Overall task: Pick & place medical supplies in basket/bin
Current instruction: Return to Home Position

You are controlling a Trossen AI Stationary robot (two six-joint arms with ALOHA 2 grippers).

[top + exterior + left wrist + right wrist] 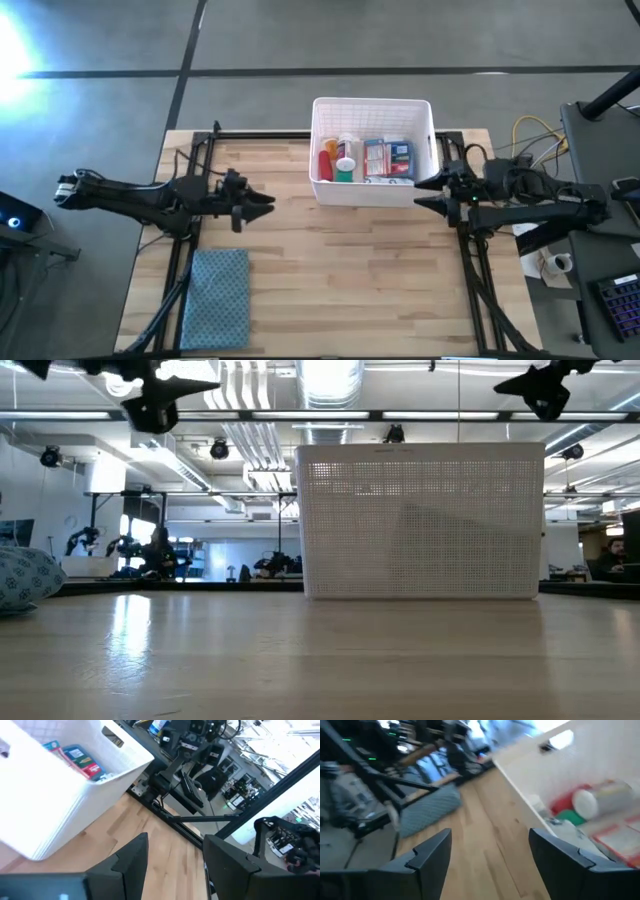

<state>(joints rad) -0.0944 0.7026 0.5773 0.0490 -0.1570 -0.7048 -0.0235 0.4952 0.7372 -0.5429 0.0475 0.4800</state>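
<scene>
**A:** Since only the blue-grey folded cloth (215,300) lies loose on the pale wooden counter (350,270), which step is in hand?

**B:** Parking the arms, I'd judge. The dark left arm (130,195) hangs over the counter's left side, its jaws partly open and empty. The medical supplies (375,158), which are bottles, a red tube and small boxes, sit inside the white perforated plastic bin (372,192) at the far edge. The dark right arm (540,200) is just beside the bin's right corner, jaws parted, holding nothing.

**A:** And next?

**B:** No grasp. Each arm should draw back to rest, the right one minding the bin's wall.

**A:** The surroundings?

**B:** Smooth, level planks, with grey floor (300,40) beyond. The low view shows a bright hall with ceiling ducts (330,380).
</scene>
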